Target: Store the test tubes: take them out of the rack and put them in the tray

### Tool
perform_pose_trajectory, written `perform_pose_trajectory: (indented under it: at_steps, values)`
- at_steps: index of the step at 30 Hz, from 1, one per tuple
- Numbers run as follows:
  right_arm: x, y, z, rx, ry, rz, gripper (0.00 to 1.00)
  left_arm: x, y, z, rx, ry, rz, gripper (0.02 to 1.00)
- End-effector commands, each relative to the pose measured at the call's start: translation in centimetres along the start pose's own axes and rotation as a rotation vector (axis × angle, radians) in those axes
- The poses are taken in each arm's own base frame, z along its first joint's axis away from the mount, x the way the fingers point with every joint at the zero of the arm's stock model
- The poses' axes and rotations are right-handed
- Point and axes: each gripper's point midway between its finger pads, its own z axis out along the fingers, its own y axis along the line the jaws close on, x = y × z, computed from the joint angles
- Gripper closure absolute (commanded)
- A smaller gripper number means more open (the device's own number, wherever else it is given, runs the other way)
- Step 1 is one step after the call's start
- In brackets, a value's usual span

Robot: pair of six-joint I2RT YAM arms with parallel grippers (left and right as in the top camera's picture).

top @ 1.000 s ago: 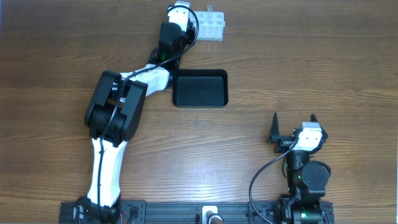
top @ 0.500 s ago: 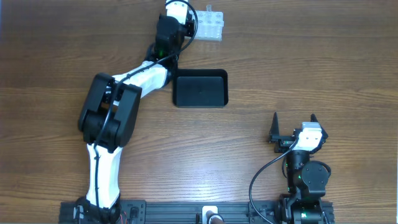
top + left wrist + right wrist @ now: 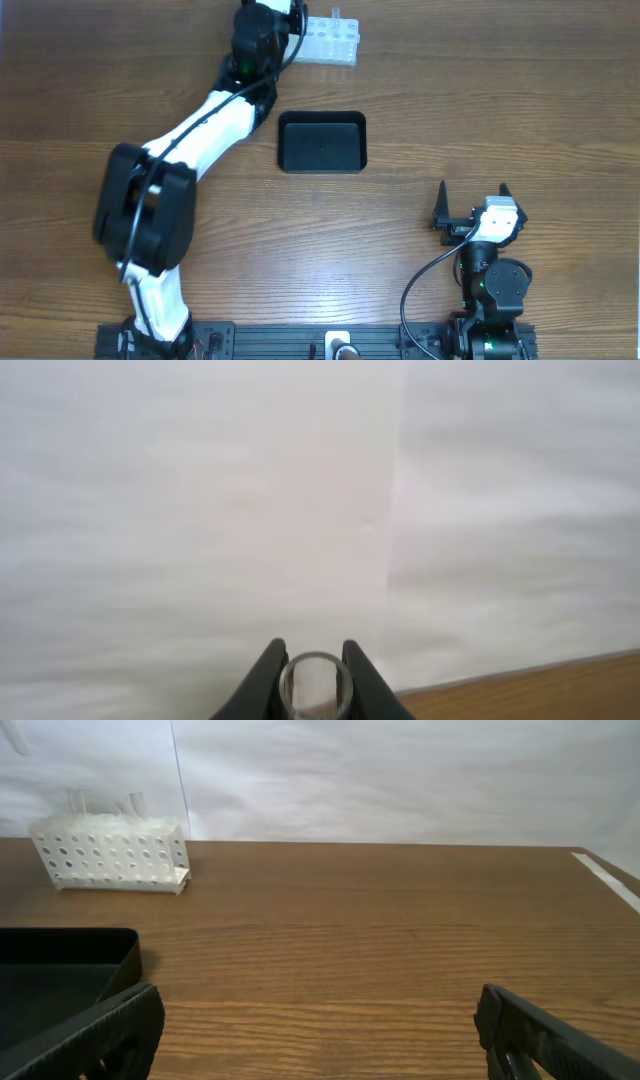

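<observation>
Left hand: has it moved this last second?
Yes. In the top view the left hand, holding a test tube, has shifted up and left, away from the tray.

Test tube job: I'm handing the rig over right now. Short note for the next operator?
Left gripper: shut on a test tube, raised beside the rack at the far edge of the table.
Right gripper: open, holding nothing, close to its base.
Tray: black, mid-table, nothing in it.
Done: one tube gripped, none stored yet.
Left: carry this tube to the tray, then move the tubes in the rack. At least two stand there; I can't tell the exact count.
</observation>
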Motion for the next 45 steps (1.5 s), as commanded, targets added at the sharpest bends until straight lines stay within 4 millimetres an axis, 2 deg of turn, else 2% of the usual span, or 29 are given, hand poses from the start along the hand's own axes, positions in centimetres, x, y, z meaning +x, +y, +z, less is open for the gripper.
perform_pose_trajectory:
  at_steps: [1, 5, 8, 12, 19, 28, 33, 38, 45]
  values:
    - [0.2, 0.2, 0.0, -0.011, 0.002, -0.001, 0.009, -4.7, 0.5, -2.3, -0.009, -0.007, 0.019, 0.978]
    - [0.2, 0.2, 0.0, -0.011, 0.001, -0.002, 0.007, -4.5, -0.1, -4.3, 0.013, 0.105, 0.034, 0.98]
    - [0.2, 0.2, 0.0, -0.011, 0.001, -0.002, 0.009, -3.2, -1.0, -5.8, 0.029, 0.21, -0.013, 0.978]
    - [0.2, 0.2, 0.0, -0.011, 0.001, -0.002, 0.009, 0.3, -1.8, -7.9, 0.019, 0.389, -0.121, 0.978]
    - [0.2, 0.2, 0.0, -0.011, 0.001, -0.002, 0.012, 6.0, -1.6, -10.9, -0.093, 0.639, -0.339, 0.98]
    - [0.2, 0.2, 0.0, -0.01, 0.001, -0.002, 0.007, 11.1, -3.6, -11.3, -0.106, 0.765, -0.328, 0.98]
    - [0.2, 0.2, 0.0, -0.01, 0.001, -0.002, 0.009, 14.3, -4.4, -12.5, -0.114, 0.868, -0.28, 0.978]
    - [0.2, 0.2, 0.0, -0.011, 0.002, -0.002, 0.009, 16.0, -4.3, -13.7, -0.125, 0.941, -0.241, 0.978]
    - [0.2, 0.2, 0.0, -0.011, 0.001, -0.002, 0.009, 17.9, -4.6, -13.9, -0.104, 0.984, -0.173, 0.978]
